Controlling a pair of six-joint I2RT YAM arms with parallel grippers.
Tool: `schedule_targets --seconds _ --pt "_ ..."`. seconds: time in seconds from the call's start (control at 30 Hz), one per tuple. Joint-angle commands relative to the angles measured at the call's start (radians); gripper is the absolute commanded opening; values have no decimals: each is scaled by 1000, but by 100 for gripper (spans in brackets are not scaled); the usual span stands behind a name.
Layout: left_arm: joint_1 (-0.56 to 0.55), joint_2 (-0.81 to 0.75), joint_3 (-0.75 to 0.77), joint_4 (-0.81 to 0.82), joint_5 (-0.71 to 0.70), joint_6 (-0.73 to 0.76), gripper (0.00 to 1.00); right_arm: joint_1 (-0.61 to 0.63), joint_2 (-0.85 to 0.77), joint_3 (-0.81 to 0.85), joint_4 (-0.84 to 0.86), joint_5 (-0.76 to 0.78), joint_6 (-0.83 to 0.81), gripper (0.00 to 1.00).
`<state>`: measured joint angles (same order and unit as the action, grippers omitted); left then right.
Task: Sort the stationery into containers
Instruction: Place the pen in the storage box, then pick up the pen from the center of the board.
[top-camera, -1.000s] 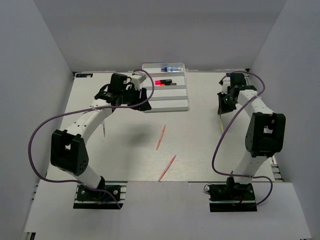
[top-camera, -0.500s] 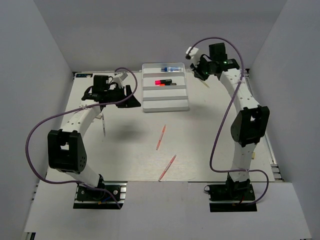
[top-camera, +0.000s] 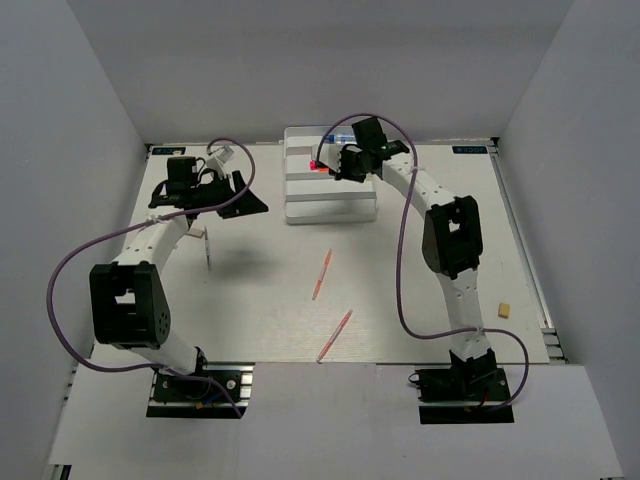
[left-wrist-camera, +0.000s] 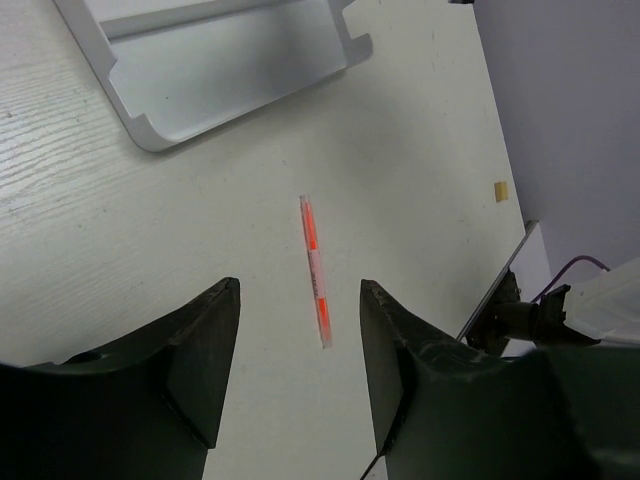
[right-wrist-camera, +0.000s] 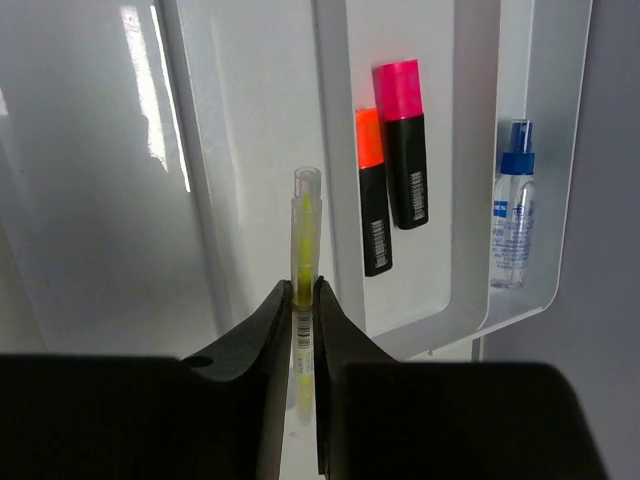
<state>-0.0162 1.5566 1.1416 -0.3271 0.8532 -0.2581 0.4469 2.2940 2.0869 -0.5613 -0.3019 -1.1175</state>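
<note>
One pale pen (right-wrist-camera: 305, 222) pinched in the right jaws wants lowering level into the tray (right-wrist-camera: 240, 200); left jaws spread.

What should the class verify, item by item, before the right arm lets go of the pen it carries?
1. Pen secured: ok. The right gripper is shut on the thin pale pen.
2. Pen above the tray: ok.
3. Exact row beneath the pen: cannot tell; it lines up near a divider.
4. Drop spot free of other items: ok. The orange-and-black marker, pink-and-black marker and bottle lie in rows to one side.
5. Left gripper out of the way: ok. It is open and empty, beside the tray.
6. Everything sorted: not ok. Three sticks and two small blocks lie on the table.
</note>
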Motion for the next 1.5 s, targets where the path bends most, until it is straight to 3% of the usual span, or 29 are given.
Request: schedule_targets --seconds 0.0,0.23,0.37,0.6,0.77,0.83,0.97,1.0,1.03,1.1,1.13,1.27,1.47 --pt "13 -52 0 22 53 -1 61 10 11 27 99 26 -91 0" --pt "13 -72 -6 -4 41 60 61 22 73 44 118 29 -88 0" --pt "13 -95 -6 -38 -95 60 61 38 88 36 120 20 -65 2" --pt "-8 -150 -11 -46 -235 82 66 58 108 48 144 30 -4 38" --pt "-8 -174 -2 -96 -307 132 66 58 43 56 146 -3 87 44" --pt "-18 -193 -14 -105 -295 151 65 53 6 52 149 -16 192 44" --pt "-89 -219 -97 -125 -247 192 64 -16 -232 -91 169 -42 534 43" --pt "-150 -224 -115 -127 -258 198 64 -34 -295 -158 208 -39 673 44" --pt "-189 -224 -135 -127 -273 215 65 -63 -353 -298 219 -37 718 44" --pt "-281 -193 -174 -151 -321 241 66 -102 -528 -428 221 -26 789 44" --pt "-382 -140 -187 -155 -342 253 66 -135 -633 -546 218 -14 845 44" --pt "-562 -47 -224 -96 -453 249 65 -194 -867 -793 169 -19 929 44" --pt "-662 225 -4 -162 -603 175 60 -261 -1099 -975 112 -11 963 44"
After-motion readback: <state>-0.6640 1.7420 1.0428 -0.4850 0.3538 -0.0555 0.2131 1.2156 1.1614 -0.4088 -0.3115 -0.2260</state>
